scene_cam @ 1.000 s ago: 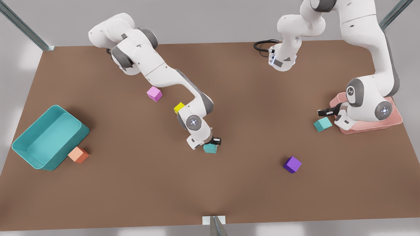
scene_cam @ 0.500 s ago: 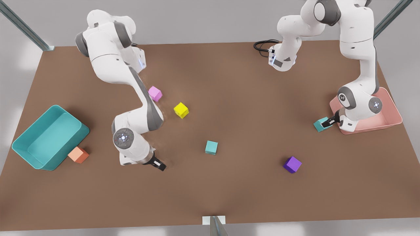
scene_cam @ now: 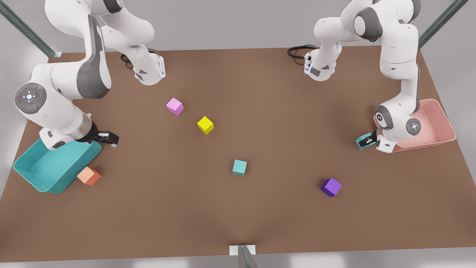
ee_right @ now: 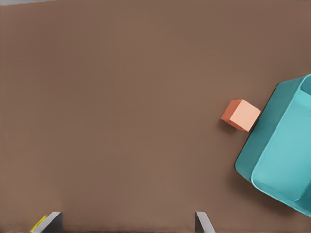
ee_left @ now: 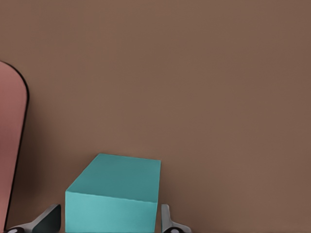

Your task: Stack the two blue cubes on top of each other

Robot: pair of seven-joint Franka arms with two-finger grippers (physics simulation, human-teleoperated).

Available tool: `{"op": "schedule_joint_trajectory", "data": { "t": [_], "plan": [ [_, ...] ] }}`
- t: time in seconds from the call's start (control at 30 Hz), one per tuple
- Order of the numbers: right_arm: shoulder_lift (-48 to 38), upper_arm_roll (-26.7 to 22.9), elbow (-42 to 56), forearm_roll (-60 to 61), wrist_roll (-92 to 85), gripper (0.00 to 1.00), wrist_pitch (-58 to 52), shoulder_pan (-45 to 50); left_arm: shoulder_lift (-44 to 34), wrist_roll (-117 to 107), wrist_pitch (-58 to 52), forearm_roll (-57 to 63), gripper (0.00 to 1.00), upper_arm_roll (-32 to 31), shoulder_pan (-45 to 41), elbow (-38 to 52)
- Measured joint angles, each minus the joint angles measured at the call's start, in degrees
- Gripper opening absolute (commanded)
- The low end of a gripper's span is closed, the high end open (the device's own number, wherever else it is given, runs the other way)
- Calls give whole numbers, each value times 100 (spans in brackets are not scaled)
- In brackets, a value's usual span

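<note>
- Spanning the whole scene, the brown table (scene_cam: 238, 216) carries two bins, six cubes and the bases of both arms
- The teal bin (scene_cam: 55, 163) sits at the front view's left; the pink bin (scene_cam: 442, 130) sits at the front view's right
- The right gripper (scene_cam: 111, 139) hangs by the far right corner of the teal bin, with its fingers (ee_right: 51, 223) spread apart and nothing between them
- The left gripper (scene_cam: 368, 141) is low at the table, just beside the pink bin, with one finger on each side of a blue cube (scene_cam: 362, 142)
- In the left wrist view, that cube (ee_left: 114, 194) sits between the fingers (ee_left: 167, 221); a narrow gap shows at one side, so a firm clamp cannot be confirmed
- The second blue cube (scene_cam: 240, 167) rests alone on the table near the middle, well apart from the first cube and from both grippers
- The orange cube (scene_cam: 89, 175) touches the outer wall of the teal bin
- The purple cube (scene_cam: 331, 186) lies between the two blue cubes, nearer the front edge
- The yellow cube (scene_cam: 205, 125) and the pink cube (scene_cam: 174, 106) lie near each other, behind the middle blue cube
</note>
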Motion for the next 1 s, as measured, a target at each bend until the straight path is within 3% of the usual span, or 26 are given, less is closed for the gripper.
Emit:
{"op": "schedule_joint_trajectory", "data": {
  "t": [0.07,0.1,0.23,0.33,0.47,0.57,0.63,0.7,0.87,1.0],
  "plan": [
    [7,0,28,-166,-144,100,-133,15,30,3,10,-39,66,-8,0,0],
    [10,2,30,-225,-210,100,-201,15,39,-2,14,-43,62,-13,-4,0],
    [-2,2,43,-530,-443,100,-400,197,-36,-40,29,-38,62,-296,3,20],
    [4,-2,49,-669,-587,100,-486,250,-548,-53,-21,81,62,-450,-175,99],
    [5,-3,50,-736,-746,100,-550,223,-836,-81,-826,533,63,-587,-591,1317],
    [5,-3,50,-753,-844,100,-576,220,-746,-401,-1582,639,63,-1941,-790,2111],
    [5,-3,50,-759,-900,100,-588,222,-316,-793,-1916,682,63,-2874,-966,2696],
    [5,-3,50,-762,-950,100,-596,226,356,-1263,-2154,713,63,-3192,-1388,3449],
    [8,-3,50,-757,-1055,100,-608,218,1691,-2515,-2424,801,63,-3292,-2136,5001],
    [6,-3,50,-736,-1119,100,-613,219,2132,-3329,-2333,833,63,-3278,-2383,5368]
  ]
}}
